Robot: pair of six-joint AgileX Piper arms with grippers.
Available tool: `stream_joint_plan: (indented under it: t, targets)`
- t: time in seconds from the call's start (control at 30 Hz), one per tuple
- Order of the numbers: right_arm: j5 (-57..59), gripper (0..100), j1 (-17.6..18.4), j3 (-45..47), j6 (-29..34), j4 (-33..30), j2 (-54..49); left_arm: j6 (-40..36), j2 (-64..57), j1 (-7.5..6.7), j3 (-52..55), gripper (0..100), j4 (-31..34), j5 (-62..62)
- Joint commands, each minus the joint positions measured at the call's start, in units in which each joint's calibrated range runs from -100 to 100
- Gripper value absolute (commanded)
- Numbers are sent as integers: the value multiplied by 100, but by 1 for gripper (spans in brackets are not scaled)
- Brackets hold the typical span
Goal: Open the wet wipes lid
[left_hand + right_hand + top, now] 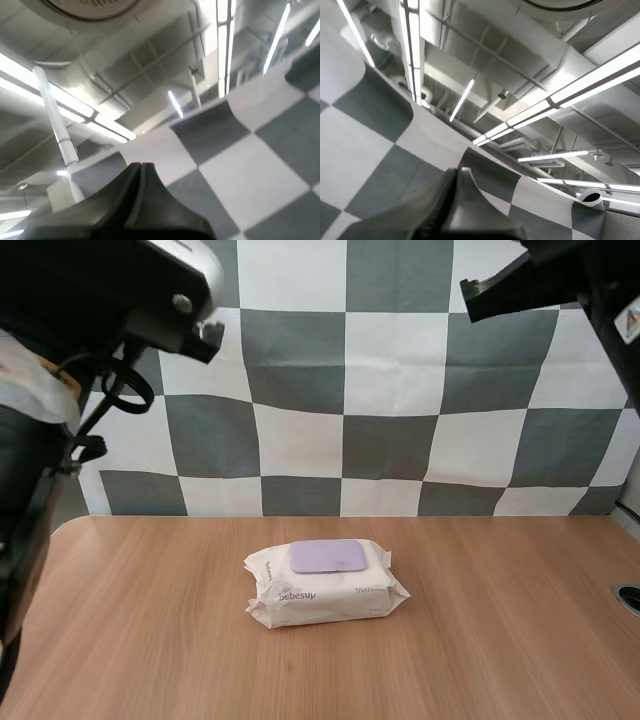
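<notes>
Lying near the middle of the wooden surface is a white pack of wet wipes. It lies flat with its long side turned to the front edge, and it sits a bit nearer the back edge than the front one. Both ends of the pack are crinkled. Small grey writing runs along the side that faces the front edge.

A light purple lid sits on top of the pack, close to its back side. The lid is flat and shut, with round corners.

A small dark round thing sits at the right edge of the surface, well apart from the pack. I cannot tell what it is.

Up high on the left is the left arm, big and dark, with a shiny grey part on it. It hangs above the back left corner of the surface, well apart from the pack. The right arm is up high above the back right corner, also well apart from the pack.

In the left wrist view, the left fingers are pressed together into one dark point, with nothing between them. In the right wrist view, the right fingers are pressed together the same way and hold nothing.
</notes>
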Motion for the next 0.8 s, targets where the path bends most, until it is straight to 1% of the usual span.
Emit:
stream_joint_plan:
  t: [0.0,0.03,0.1,0.17,0.27,0.33,0.4,0.47,0.53,0.63,0.77]
  targets:
    - [7424,0,-1,-443,-2295,1205,914,1063,414,3,-5,0,-768,6048]
    - [7590,0,-1,-443,-2476,1417,1022,1457,567,3,-5,0,-1233,6515]
    - [7787,0,-1,-443,-2781,1784,1151,2152,889,3,-5,0,-2367,7348]
    - [7980,0,-1,-443,-3033,2165,1215,2644,1163,3,-5,0,-3497,7850]
    - [8443,0,-1,-325,-3729,2917,1218,3325,1462,3,-5,0,-4818,8375]
    - [8445,0,-1,-31,-4319,3389,1218,3772,1644,3,-5,0,-5426,8843]
    - [8405,0,-1,409,-4789,3783,1218,4114,1829,3,101,0,-5853,9174]
    - [8180,0,-1,904,-5059,3932,1218,4356,1990,3,298,0,-6003,9357]
    - [7706,0,-1,1319,-5235,3932,1229,4669,2136,3,516,0,-6031,9437]
    - [7128,0,-1,1783,-5262,3919,1229,5273,2336,3,886,0,-6194,9464]
    - [7279,0,-1,1930,-5252,3919,1229,6014,2676,3,1178,0,-6755,9464]
